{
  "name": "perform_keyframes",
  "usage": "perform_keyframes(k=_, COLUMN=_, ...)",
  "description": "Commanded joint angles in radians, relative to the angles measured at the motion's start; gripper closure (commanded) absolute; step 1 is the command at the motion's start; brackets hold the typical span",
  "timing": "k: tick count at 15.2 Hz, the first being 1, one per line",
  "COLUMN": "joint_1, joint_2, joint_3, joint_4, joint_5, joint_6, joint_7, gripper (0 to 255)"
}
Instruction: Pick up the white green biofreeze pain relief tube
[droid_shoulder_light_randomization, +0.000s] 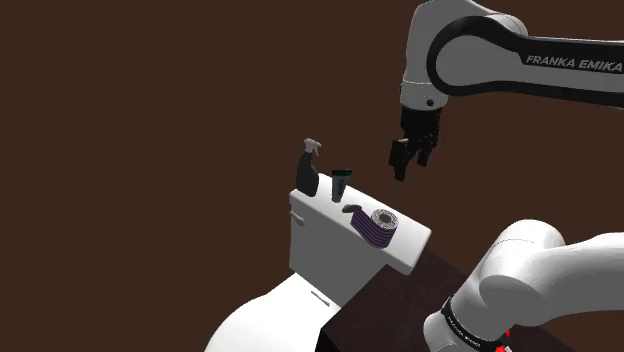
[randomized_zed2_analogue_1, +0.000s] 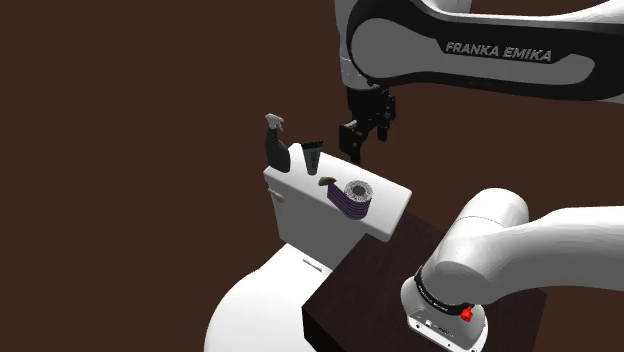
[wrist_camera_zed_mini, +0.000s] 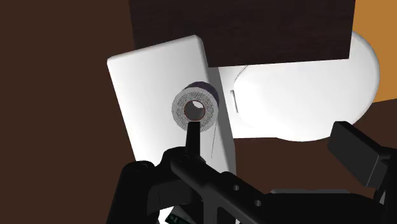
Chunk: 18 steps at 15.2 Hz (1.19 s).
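Jaws stand apart and hold nothing. The gripper (droid_shoulder_light_randomization: 411, 168) hangs in the air above the white toilet tank (droid_shoulder_light_randomization: 325, 250), toward the shoulder view's right of the things on its lid. On that lid the tube (droid_shoulder_light_randomization: 341, 185) — drawn dark here — stands upright between a dark spray bottle (droid_shoulder_light_randomization: 308, 172) and a purple-striped roll (droid_shoulder_light_randomization: 380, 226). It is near both and well apart from the gripper. From the wrist, the roll's pale round end faces the camera.
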<state>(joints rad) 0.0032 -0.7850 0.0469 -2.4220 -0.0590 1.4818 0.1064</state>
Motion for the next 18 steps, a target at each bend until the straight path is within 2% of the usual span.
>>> perform_keyframes(k=1, joint_1=0.000, joint_2=0.000, joint_3=0.000, joint_4=0.000, joint_5=0.000, joint_6=0.000, joint_7=0.000, gripper=0)
perform_keyframes(k=10, joint_1=0.014, joint_2=0.208, joint_3=-0.199, joint_4=-0.011, joint_5=-0.102, joint_6=0.267, joint_7=-0.351, gripper=0)
perform_keyframes(k=14, joint_1=0.031, joint_2=0.343, joint_3=-0.276, joint_4=0.030, joint_5=-0.109, joint_6=0.379, joint_7=-0.507, gripper=0)
perform_keyframes(k=18, joint_1=0.052, joint_2=0.495, joint_3=-0.342, joint_4=0.098, joint_5=-0.082, joint_6=0.476, joint_7=-0.669, gripper=0)
